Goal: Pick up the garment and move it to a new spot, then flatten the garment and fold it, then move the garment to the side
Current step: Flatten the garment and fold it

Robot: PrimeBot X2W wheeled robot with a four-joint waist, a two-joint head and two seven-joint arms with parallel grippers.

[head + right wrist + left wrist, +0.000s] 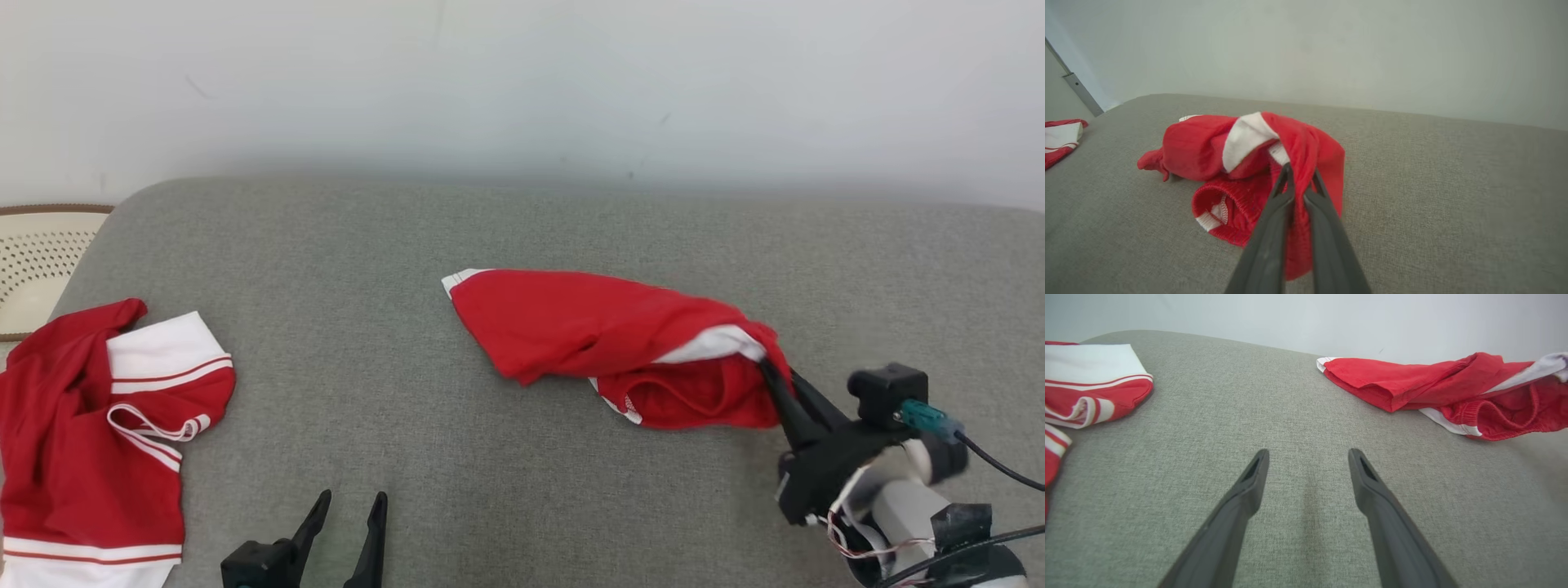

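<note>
The garment (604, 339) is a red piece of clothing with white trim, bunched on the grey cushioned surface right of centre. It also shows in the left wrist view as the garment (1437, 388) at the upper right. My right gripper (767, 367) is shut on the garment's right edge, a fold of red cloth pinched between its fingers (1284, 192); in the right wrist view the garment (1208, 145) trails away to the left, lifted slightly at the grip. My left gripper (351, 502) rests open at the lower left, nothing between its fingers (1251, 477).
A second red and white garment (90, 425) lies crumpled at the left edge of the grey surface (367, 327). A perforated cream object (33, 261) stands beyond the left end. A pale wall (522, 82) runs behind.
</note>
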